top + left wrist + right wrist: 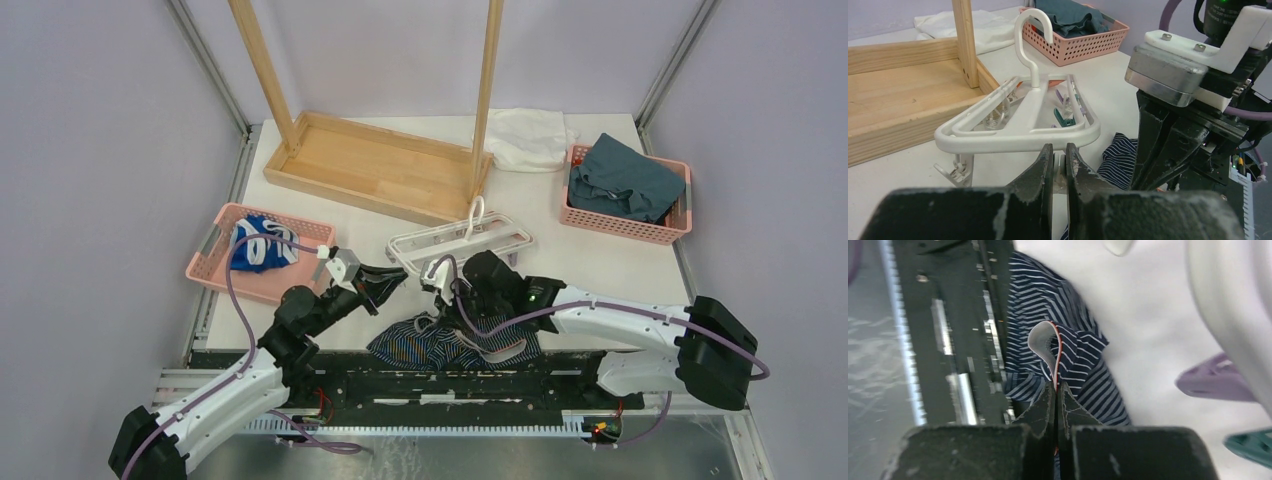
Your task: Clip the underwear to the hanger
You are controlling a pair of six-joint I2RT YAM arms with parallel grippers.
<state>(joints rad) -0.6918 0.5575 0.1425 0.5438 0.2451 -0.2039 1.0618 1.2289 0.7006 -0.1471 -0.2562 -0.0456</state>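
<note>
The white hanger (462, 240) is held above the table in front of the wooden rack, its hook pointing up. My left gripper (397, 278) is at the frame's near left corner. In the left wrist view (1059, 150) it is shut on a white clip hanging under the frame's (1018, 135) front edge. The navy pinstriped underwear (450, 345) lies bunched at the table's near edge. My right gripper (445, 305) is shut on its waistband with orange trim and lifts that fold; it shows in the right wrist view (1056, 385) with the underwear (1073, 350).
A pink basket (215, 255) with a blue-and-white garment (262, 243) stands at the left. A pink basket (620, 228) with teal cloth (620, 180) is at the back right, next to a white cloth (525, 135). The wooden rack (370, 165) stands behind. Purple (1215, 385) and teal (1253, 445) clips hang near the underwear.
</note>
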